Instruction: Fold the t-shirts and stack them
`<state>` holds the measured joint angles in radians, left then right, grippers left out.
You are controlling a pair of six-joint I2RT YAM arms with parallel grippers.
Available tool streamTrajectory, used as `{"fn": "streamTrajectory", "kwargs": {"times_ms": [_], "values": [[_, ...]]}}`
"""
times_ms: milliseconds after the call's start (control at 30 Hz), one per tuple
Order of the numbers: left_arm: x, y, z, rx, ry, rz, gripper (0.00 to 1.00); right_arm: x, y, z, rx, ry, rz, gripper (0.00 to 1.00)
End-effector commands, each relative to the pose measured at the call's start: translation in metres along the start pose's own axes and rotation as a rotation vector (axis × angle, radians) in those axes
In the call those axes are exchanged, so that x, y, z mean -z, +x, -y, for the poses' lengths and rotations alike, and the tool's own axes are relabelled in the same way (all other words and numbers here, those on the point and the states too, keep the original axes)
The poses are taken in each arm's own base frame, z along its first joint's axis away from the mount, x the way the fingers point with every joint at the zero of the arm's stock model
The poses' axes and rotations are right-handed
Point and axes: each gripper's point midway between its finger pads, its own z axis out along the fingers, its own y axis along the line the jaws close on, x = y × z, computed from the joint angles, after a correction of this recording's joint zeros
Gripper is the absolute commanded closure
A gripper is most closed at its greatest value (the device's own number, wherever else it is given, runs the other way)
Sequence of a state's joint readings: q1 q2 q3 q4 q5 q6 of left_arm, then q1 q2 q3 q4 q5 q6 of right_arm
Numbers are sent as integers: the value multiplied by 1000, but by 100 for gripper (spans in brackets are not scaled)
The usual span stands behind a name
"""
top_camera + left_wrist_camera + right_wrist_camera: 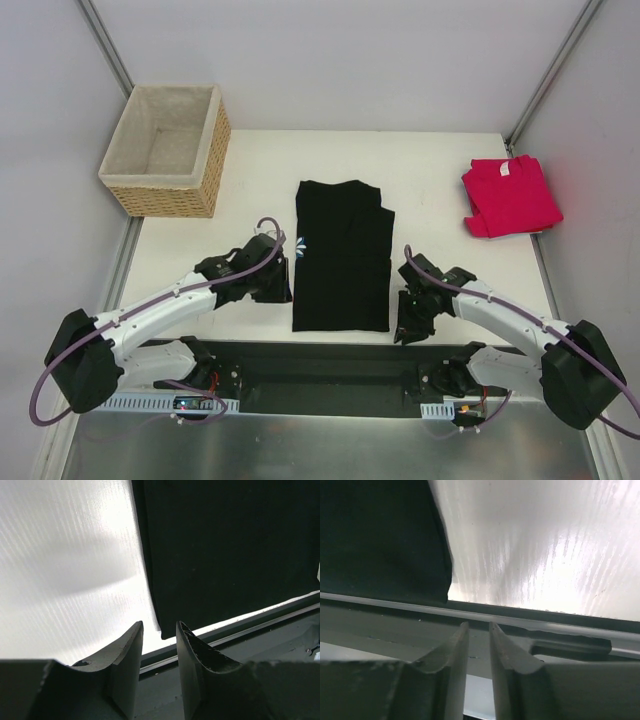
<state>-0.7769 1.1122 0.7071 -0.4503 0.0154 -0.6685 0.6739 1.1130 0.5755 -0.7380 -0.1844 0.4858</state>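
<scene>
The black t-shirt (340,255) lies flat in the middle of the table, folded into a long strip, with a bit of its white and blue print showing at its left edge. The pinkish-red t-shirt (510,195) lies folded at the back right. My left gripper (280,288) sits just left of the black shirt's near left part, open with nothing between its fingers (159,625). In the left wrist view the shirt's (225,550) corner lies just ahead. My right gripper (410,325) is just right of the shirt's near right corner (380,535), its jaws a narrow gap apart and empty (478,625).
A woven wicker basket (165,150) with pale lining stands at the back left. A dark rail (320,365) runs along the table's near edge, right under both grippers. White walls close in the table at the back and sides.
</scene>
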Motion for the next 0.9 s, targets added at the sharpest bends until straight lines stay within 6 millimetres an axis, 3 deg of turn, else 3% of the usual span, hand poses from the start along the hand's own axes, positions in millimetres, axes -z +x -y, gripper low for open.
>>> {"fn": "streamTrajectory", "kwargs": {"times_ms": [0,233,467,867], "values": [[6,-2,-2,20,21,34,67,2,-13,-20,-62,-108,34,71],[11,-7,3,26,42,51,67,7,-26,-23,-103,-162,55,50],[13,-14,7,15,45,58,67,-8,-25,-13,-146,-163,18,50],[23,-17,8,13,46,66,68,-17,-36,-19,-152,-187,6,55]]}}
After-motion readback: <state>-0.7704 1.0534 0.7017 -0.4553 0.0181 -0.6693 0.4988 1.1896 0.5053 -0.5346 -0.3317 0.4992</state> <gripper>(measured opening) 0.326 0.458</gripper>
